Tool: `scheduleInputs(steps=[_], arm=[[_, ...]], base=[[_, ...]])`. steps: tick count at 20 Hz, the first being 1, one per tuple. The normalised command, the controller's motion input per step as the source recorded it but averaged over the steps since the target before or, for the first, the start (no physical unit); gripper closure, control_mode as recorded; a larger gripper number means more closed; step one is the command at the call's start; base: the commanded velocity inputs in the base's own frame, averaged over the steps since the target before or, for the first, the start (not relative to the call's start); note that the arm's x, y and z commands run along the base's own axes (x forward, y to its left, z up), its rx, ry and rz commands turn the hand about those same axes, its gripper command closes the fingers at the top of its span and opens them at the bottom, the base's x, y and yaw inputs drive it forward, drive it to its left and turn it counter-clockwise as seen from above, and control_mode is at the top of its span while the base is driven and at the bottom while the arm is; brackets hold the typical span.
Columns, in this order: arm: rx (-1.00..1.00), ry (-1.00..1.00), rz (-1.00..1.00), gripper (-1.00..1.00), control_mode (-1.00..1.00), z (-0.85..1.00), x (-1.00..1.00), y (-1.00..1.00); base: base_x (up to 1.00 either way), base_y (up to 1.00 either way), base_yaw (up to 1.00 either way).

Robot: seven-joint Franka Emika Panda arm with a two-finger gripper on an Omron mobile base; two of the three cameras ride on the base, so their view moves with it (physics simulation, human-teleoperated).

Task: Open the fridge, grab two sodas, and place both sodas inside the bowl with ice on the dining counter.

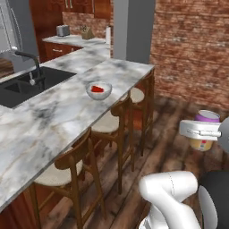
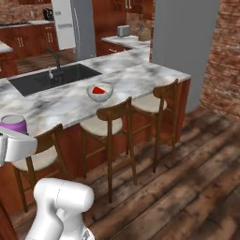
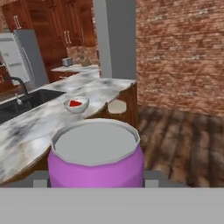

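We see the gripper (image 1: 202, 130) at the right edge of the left base view, mid-height, w/ its white body wrapped across a purple can (image 1: 205, 130); the can's magenta top and tan base stick out above and below it. In the right base view the same gripper (image 2: 16, 143) sits at the left edge, purple can (image 2: 14, 124) top showing just above it. In the hand view the can (image 3: 96, 155) sits in the lower centre, grey lid facing us, small dark finger tips (image 3: 40, 183) at either side of it – so the fingers are closed snug on the can, no gap we can make out.

The bowl (image 1: 99, 90) sits on the marble counter (image 1: 53, 120) in the centre-left of the left base view, near the counter's front edge, w/ a red can (image 1: 97, 89) lying inside it. Same bowl (image 2: 99, 92) shows upper centre-left in the right base view, red can (image 2: 98, 90) in it. Black sink (image 2: 54, 77) and tap (image 2: 54, 60) lie beyond the bowl, toward the upper left. The fridge (image 2: 73, 29) stands at the top of that view, left of centre. Wooden stools (image 2: 110, 127) line the counter's near side. The held can is well apart from the bowl, out over the wood floor (image 1: 170, 147).
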Motion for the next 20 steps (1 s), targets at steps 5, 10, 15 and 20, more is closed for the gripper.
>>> scheduleInputs(steps=[5, 10, 15, 20], arm=[[0.0, 0.0, 0.0, 1.0, 1.0, 0.0, 0.0, 0.0], [0.0, 0.0, 0.0, 1.0, 1.0, 0.0, 0.0, 0.0], [0.0, 0.0, 0.0, 1.0, 1.0, 0.0, 0.0, 0.0], [0.0, 0.0, 0.0, 1.0, 1.0, 0.0, 0.0, 0.0]], base=[[0.48, -0.64, 0.37], [0.29, -0.7, 0.37], [0.27, -0.69, 0.38], [0.26, -0.68, 0.38]])
